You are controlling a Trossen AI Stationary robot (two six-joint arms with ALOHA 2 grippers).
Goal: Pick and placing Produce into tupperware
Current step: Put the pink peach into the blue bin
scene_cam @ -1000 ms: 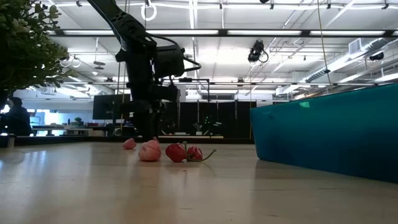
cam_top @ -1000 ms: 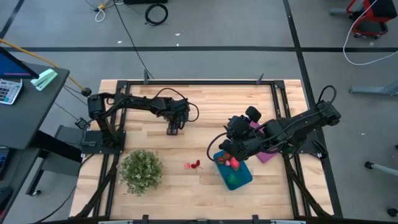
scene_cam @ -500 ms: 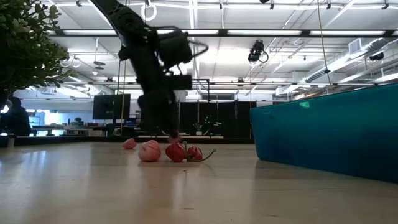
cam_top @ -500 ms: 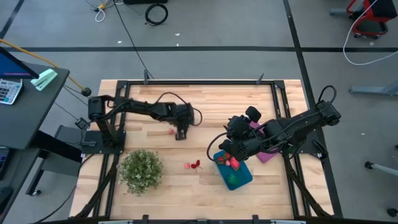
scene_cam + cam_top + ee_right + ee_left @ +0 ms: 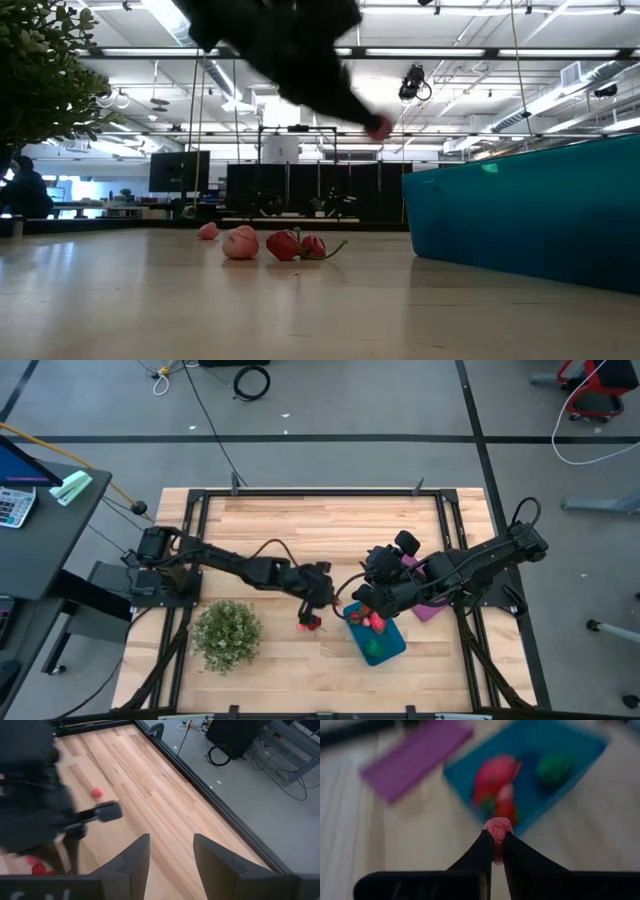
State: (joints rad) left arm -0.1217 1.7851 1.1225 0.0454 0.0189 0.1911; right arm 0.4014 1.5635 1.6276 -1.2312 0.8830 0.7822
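Note:
My left gripper [image 5: 331, 601] hangs above the table just left of the teal tupperware [image 5: 392, 647], shut on a small pinkish produce piece [image 5: 497, 827]. The low view shows that piece [image 5: 380, 128] high above the boards. Red produce [image 5: 495, 775] and a green piece [image 5: 554, 769] lie in the tupperware. One pink piece [image 5: 240, 242] and two red pieces [image 5: 310, 623] rest on the table near it, and another pink piece [image 5: 208, 231] lies farther back. My right gripper [image 5: 170, 865] hovers part open over the boards behind the tupperware. My left gripper pinches the pinkish piece [image 5: 498, 831] between its two fingertips, at their free ends. The fingers slant down toward the table's right side. The piece is lifted clear of the table.
A bushy green plant clump [image 5: 228, 635] stands near the front left. A flat purple rectangle [image 5: 430, 610] lies right of the tupperware, under the right arm. A black frame [image 5: 320, 491] runs round the table's edges.
My left gripper has shut on the pinkish piece near the table's middle and lifted it clear. It has then swung fast toward the near right, up to the tupperware. The other loose pieces have stayed where they were.

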